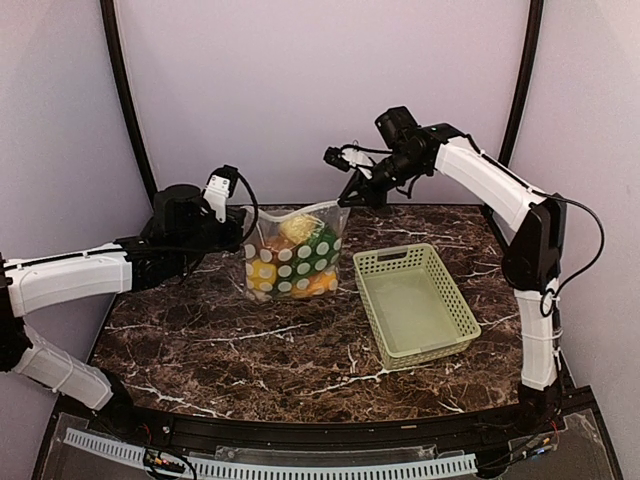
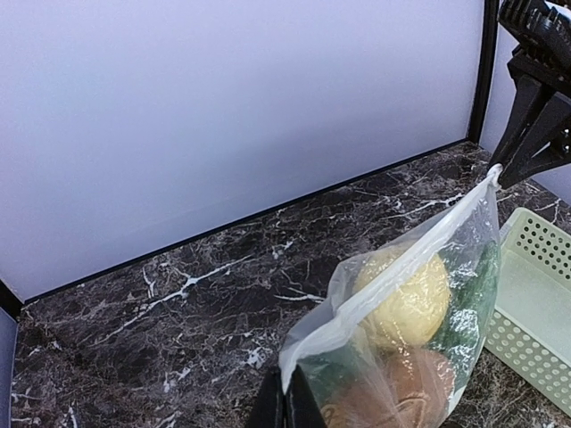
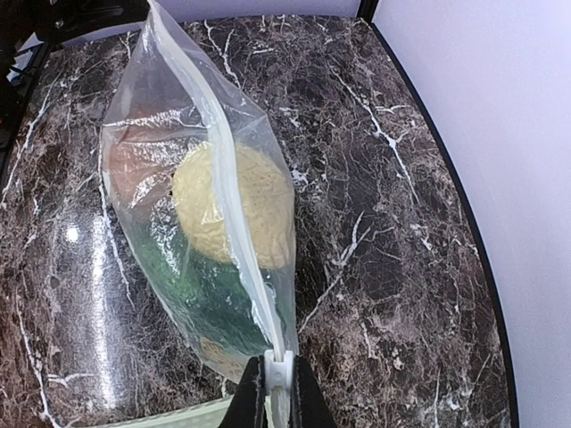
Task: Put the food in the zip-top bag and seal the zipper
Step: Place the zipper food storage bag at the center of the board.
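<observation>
**Bag strung between two claws, food inside**

From above, the left claw (image 1: 243, 222) sits at the bag's (image 1: 293, 258) 10 o'clock corner, jaws narrow and pinched on the plastic. Its own wrist view shows the fingers (image 2: 284, 408) closed tight on that corner at the bottom of the picture.

The bag hangs upright between the two claws, over the table (image 1: 250, 345) at about 11 o'clock from its middle, its bottom edge down at the marble. Whether it rests there or only brushes it cannot be told. The food is inside: a pale piece (image 1: 298, 228) at the top, a green piece (image 1: 323, 246) at its 4 o'clock, a yellow piece (image 1: 262, 272) low at 7 o'clock. The left wrist view adds a brown piece (image 2: 412, 383) under the pale one.

The zipper (image 3: 230, 192) sags slightly along the top as one thin line from corner to corner. Whether it is pressed shut along its whole length cannot be told.

The right claw (image 1: 348, 200) holds the bag's 2 o'clock corner, jaws nearly together on the zipper's end, seen clamped between its fingers (image 3: 252, 397) in its wrist view.

The basket (image 1: 452, 318) stands on the table at the bag's 4 o'clock, just beside it and apart.
</observation>
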Robot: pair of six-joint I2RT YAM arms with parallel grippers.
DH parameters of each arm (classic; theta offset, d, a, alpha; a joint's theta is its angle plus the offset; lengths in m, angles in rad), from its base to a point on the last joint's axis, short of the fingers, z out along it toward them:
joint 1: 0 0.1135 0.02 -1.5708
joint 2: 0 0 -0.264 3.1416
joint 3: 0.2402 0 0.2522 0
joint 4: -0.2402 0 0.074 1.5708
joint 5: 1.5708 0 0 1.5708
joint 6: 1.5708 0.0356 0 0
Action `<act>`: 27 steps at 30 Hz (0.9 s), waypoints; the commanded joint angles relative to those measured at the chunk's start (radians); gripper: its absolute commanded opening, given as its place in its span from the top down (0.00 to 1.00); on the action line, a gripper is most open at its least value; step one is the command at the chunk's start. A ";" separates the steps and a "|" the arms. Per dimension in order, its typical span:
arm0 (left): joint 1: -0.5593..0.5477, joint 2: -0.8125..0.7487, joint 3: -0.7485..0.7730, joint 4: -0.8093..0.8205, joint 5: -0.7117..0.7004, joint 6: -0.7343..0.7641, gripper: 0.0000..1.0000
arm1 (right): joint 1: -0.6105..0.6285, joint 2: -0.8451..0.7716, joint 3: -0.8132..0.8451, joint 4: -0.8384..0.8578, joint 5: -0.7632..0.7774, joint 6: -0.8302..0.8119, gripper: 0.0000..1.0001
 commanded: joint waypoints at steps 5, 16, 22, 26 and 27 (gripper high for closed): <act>0.028 -0.101 -0.101 0.043 0.230 0.015 0.99 | 0.005 -0.148 -0.258 0.150 -0.247 -0.001 0.97; 0.027 -0.404 -0.326 -0.247 0.473 -0.227 0.74 | 0.081 -0.355 -0.738 0.100 -0.308 -0.125 0.73; 0.026 -0.497 -0.229 -0.464 0.401 -0.195 0.30 | 0.081 -0.414 -0.697 -0.001 -0.286 -0.067 0.52; 0.027 -0.497 -0.131 -0.582 0.351 -0.117 0.19 | 0.076 -0.483 -0.671 -0.046 -0.188 -0.041 0.39; 0.026 -0.481 -0.114 -0.595 0.311 -0.103 0.17 | 0.067 -0.503 -0.671 -0.041 -0.157 -0.032 0.35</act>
